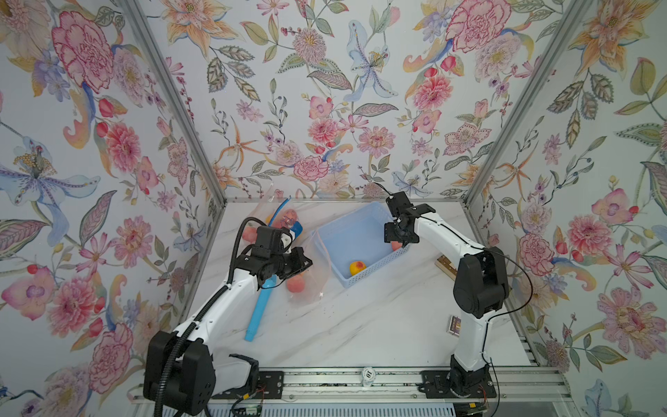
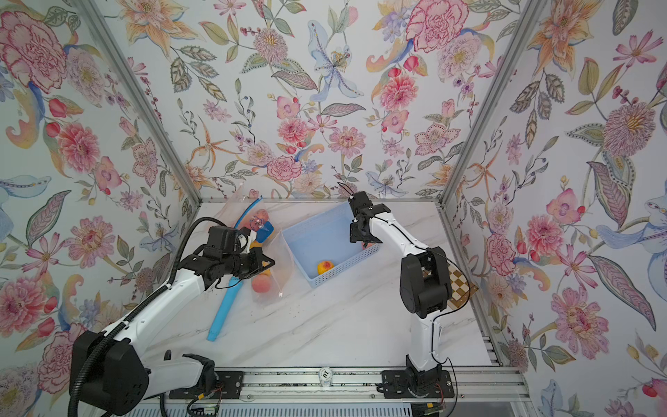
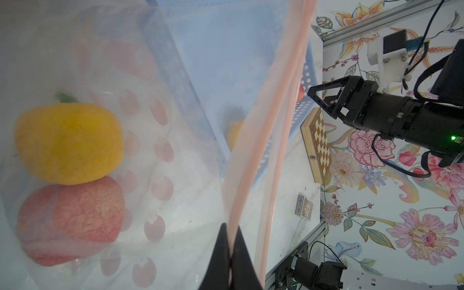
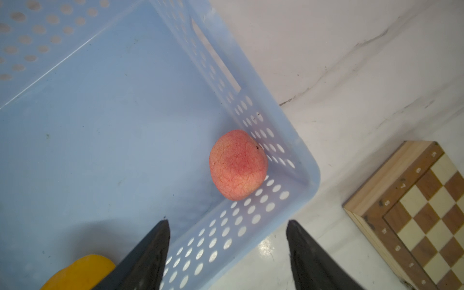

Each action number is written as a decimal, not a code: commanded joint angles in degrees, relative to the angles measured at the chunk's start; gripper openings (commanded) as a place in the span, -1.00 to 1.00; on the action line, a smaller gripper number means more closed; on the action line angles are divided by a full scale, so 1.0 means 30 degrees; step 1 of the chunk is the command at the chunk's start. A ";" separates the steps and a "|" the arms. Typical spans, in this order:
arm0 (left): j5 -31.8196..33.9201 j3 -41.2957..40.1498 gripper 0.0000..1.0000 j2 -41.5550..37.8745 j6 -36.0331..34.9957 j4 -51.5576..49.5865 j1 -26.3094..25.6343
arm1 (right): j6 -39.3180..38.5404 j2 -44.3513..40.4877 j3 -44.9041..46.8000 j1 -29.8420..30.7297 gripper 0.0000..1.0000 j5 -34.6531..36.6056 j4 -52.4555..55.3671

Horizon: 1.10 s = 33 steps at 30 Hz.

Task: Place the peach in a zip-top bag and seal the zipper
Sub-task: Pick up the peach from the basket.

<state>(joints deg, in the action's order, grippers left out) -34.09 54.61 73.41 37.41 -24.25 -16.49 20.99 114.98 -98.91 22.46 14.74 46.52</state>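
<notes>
As both top views showed, the rosy round peach [image 1: 396, 246] was lodged in a corner of the pale blue perforated plastic basket [image 1: 377, 268], beneath the right gripper [image 1: 400, 234]. From the left wrist, the left gripper [image 3: 232, 253] was seen clamped on the pink rim of the clear zip-top bag [image 3: 175, 75]. From the right wrist, spread jaws were seen; the peach was judged light, soft, best taken across its middle.

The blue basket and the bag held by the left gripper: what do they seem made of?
Basket: probably moulded plastic, smooth, faintly glossy; its walls have rows of round holes. Bag: likely thin plastic film, translucent; a peach shows through it.
</notes>
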 commanded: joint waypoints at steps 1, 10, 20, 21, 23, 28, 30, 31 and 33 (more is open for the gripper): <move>-0.0009 -0.0274 -1.00 -0.0066 0.0276 0.0404 0.0144 | -0.0556 0.0944 -0.0997 -0.0121 0.49 0.0830 0.0897; -0.0152 -0.0372 -1.00 0.0053 0.0377 0.0558 0.0120 | -0.0870 0.2740 -0.2036 -0.0306 0.46 0.1012 0.1171; -0.0271 -0.0332 -1.00 0.0242 0.0349 0.0697 0.0150 | -0.1167 0.4107 -0.2741 -0.0306 0.46 0.0496 0.1239; -0.0277 -0.0334 -1.00 0.0259 0.0347 0.0686 0.0138 | -0.1195 0.4247 -0.2818 -0.0308 0.46 0.0426 0.1243; -0.0300 -0.0332 -1.00 0.0280 0.0348 0.0686 0.0159 | -0.1241 0.4463 -0.2977 -0.0280 0.46 0.0291 0.1232; -0.0299 -0.0328 -1.00 0.0345 0.0301 0.0718 0.0157 | -0.1416 0.4855 -0.3411 -0.0299 0.46 0.0063 0.1250; -0.0327 -0.0332 -1.00 0.0373 0.0321 0.0730 0.0164 | -0.1461 0.4962 -0.3516 -0.0252 0.46 0.0032 0.1250; -0.0328 -0.0332 -1.00 0.0375 0.0312 0.0730 0.0157 | -0.1490 0.5026 -0.3565 -0.0278 0.46 0.0008 0.1250; -0.0327 -0.0360 -1.00 0.0403 0.0328 0.0759 0.0158 | -0.1519 0.5070 -0.3609 -0.0255 0.46 -0.0065 0.1235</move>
<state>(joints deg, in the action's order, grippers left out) -34.30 53.98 74.04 38.02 -22.61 -16.49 17.10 129.14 -107.92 21.87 15.22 48.95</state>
